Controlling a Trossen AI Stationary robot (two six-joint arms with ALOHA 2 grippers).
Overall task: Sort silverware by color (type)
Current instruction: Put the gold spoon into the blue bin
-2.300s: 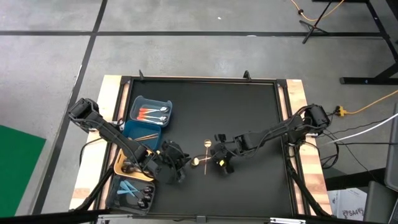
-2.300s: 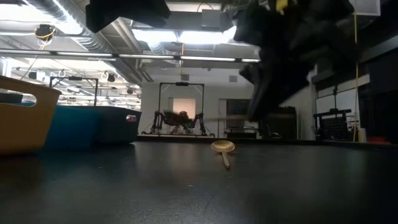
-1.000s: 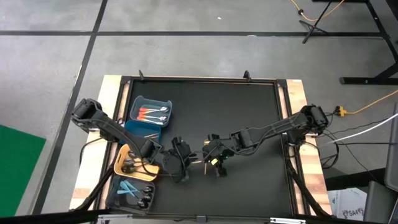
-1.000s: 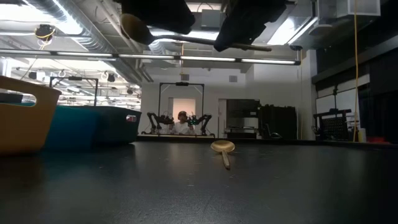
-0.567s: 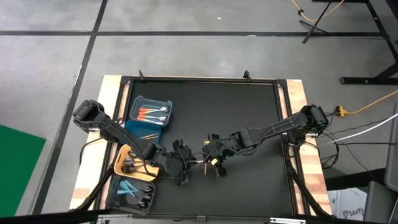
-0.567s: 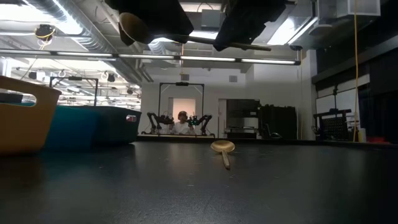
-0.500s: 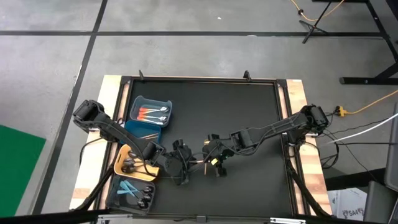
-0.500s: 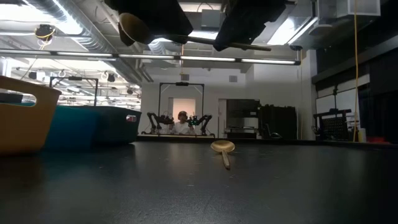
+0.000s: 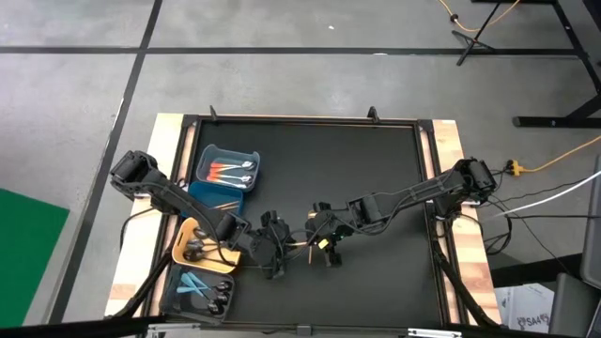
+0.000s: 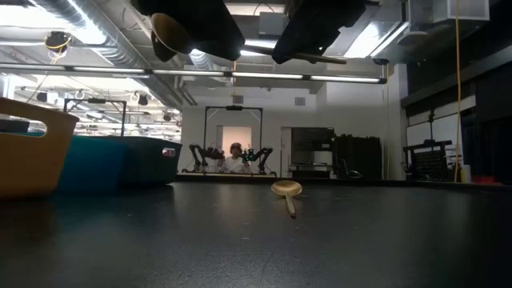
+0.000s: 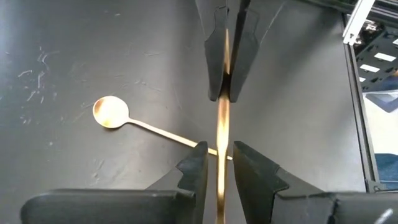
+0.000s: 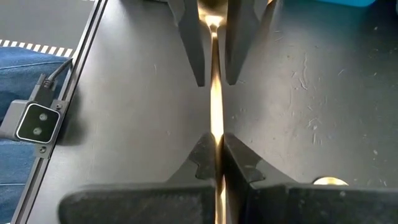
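- I have a gold spoon [image 11: 222, 118] lifted clear of the table [image 9: 376, 169], held level between my 2 arms near the table's middle front, its long axis running straight from one pincer to the other.
- My right pincer [image 12: 216, 163] is clamped on the handle end of that spoon; in the right wrist view the fingers [image 12: 200, 155] press tight on the thin gold shaft.
- My left pincer [image 11: 217, 163] sits around the bowl-side stretch of the same shaft with its jaws part way apart; in the left wrist view I see a slim gap either side of the shaft, so I judge it is not gripping yet.
- In the low view the spoon's bowl [image 10: 170, 36] pokes out past the left pincer on the side of the bins, with the handle running toward the right pincer.
- The relation that matters: the shaft lies centred between the left fingers [image 11: 194, 168] and in line with them, so a plain squeeze should take it, and then the right can let go.
- A second gold spoon [image 10: 286, 194] lies flat on the table beneath the handover; both pincers are about equally near it.
- The yellow bin [image 9: 183, 252], grey bin [image 9: 171, 288] and blue bin [image 9: 202, 192] stand on the left arm's side, so I judge the left arm is the one to carry the spoon over.
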